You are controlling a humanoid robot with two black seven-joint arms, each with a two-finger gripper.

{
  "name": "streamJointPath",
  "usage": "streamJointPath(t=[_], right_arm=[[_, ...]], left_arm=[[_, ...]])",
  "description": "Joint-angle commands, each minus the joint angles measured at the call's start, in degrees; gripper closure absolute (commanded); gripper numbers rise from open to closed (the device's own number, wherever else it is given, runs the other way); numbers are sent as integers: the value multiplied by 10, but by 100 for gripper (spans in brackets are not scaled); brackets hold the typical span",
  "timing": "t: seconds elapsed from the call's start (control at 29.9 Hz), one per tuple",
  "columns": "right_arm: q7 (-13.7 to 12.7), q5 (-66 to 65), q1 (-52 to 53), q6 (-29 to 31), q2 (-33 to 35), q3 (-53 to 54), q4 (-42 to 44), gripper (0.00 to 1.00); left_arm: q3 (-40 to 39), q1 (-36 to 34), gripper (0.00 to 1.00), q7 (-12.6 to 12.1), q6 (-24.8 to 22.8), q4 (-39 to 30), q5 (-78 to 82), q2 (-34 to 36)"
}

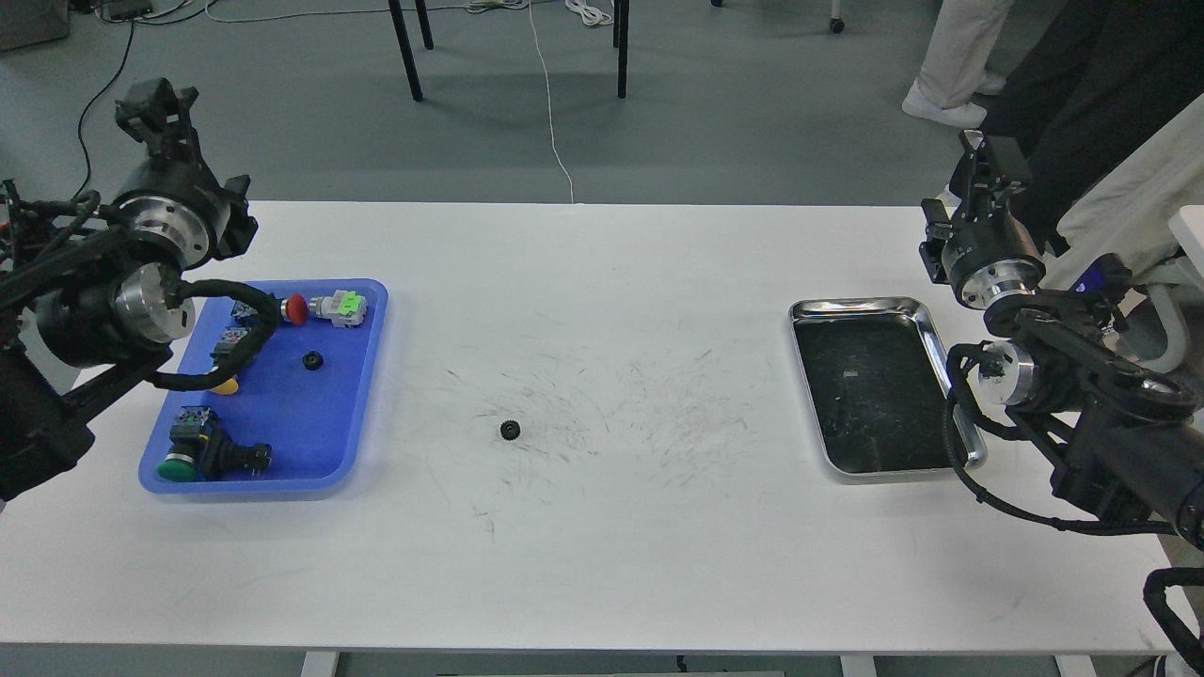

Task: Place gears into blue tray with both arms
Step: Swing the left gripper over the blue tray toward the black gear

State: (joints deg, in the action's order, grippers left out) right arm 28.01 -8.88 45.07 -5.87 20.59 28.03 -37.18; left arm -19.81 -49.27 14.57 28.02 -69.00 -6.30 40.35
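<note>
Mid-table, loose gear (510, 430) lies well apart from blue tray (362, 395); second gear (312, 359) inside. Left gripper (158, 105), right gripper (988, 160) raised, finger state unclear. You risk pinch-flicking tiny gear, or snagging cable loop (246, 343) on switches (324, 307).

blue tray (362, 395): bright blue | gears (509, 430): black | table (602, 564): white, grey-scuffed

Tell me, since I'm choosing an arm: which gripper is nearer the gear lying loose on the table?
Left. The left gripper is up-left of the gear, beyond the blue tray; the right gripper is farther, up-right.
</note>
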Motion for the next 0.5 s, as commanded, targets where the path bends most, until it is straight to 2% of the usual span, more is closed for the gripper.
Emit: streamJointPath(t=[0.0,0.27,0.47], right_arm=[[0,0,-1,1,1,1,0,6],[0,0,-1,2,2,0,0,6],[0,0,0,2,1,0,0,6]], left_arm=[[79,-36,3,-8,0,-6,53,3],[309,-165,3,-9,-113,-24,170,32],[462,-259,3,-5,-152,-43,282,18]])
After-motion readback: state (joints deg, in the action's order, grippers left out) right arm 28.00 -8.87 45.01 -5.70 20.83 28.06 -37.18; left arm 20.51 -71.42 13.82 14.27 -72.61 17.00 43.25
